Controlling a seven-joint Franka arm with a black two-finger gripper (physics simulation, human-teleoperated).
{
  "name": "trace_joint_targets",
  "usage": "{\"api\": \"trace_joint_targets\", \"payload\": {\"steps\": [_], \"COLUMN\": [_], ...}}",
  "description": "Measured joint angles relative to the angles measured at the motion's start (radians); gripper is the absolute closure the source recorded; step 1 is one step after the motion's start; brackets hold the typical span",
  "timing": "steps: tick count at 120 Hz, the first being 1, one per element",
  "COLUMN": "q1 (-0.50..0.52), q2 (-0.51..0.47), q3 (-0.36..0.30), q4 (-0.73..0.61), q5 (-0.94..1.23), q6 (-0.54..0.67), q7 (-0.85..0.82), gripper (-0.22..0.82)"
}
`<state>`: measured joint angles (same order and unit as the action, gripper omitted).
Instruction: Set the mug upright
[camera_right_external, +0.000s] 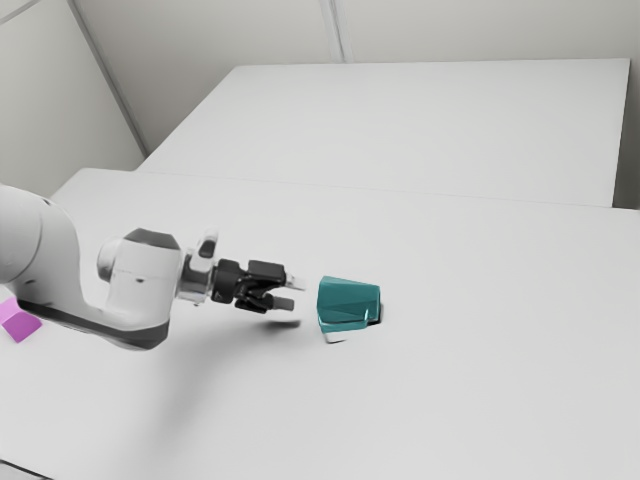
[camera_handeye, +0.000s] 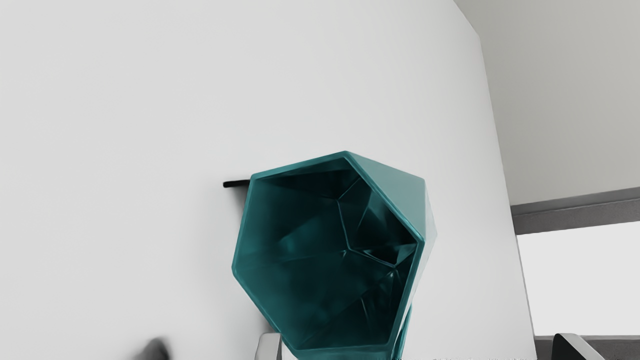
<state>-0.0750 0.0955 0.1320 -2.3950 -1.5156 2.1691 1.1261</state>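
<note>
"As you look at the counter (camera_right_external: 480, 380), where is the mug (camera_right_external: 348, 300)?"

"Lying on its side on the bare white top, to the exterior view's right of the hand (camera_right_external: 291, 293). It's teal, with flat facets all round."

"Which way does its mouth face?"

"Toward the hand. The wrist view looks straight into the dark hollow, past an angular rim (camera_handeye: 242, 225), and the creases at the bottom show inside."

"Is anything sticking out from it?"

"A thin teal strip (camera_handeye: 404, 330) runs along its side, near the fingers. It's cut off by the view's edge, so I can't tell its whole shape."

"And the hand, has it got hold of the mug?"

"No, it's holding nothing. Its fingers (camera_handeye: 270, 347) stand wide apart, and the exterior view shows a small gap between their tips and the mug. The hand reaches out roughly level, raised above the counter, with a shadow below it."

"How far apart are the fingers, compared with the mug?"

"I can't tell exactly, but they're well spread."

"Anything else on the counter?"

"A magenta block (camera_right_external: 20, 322), at the exterior view's far left, just beside the arm (camera_right_external: 140, 295) as seen from there and well apart from the mug."
</note>
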Motion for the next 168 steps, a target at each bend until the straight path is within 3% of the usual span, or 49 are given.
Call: {"api": "trace_joint_targets", "payload": {"steps": [78,168], "q1": [-0.082,-0.151], "q2": [0.004,0.081], "q3": [0.0,0.0], "q4": [0.012,0.07], "q5": [-0.071,-0.113], "q6": [0.011,0.015], "q7": [0.102,0.145], "gripper": [0.02,0.02]}}
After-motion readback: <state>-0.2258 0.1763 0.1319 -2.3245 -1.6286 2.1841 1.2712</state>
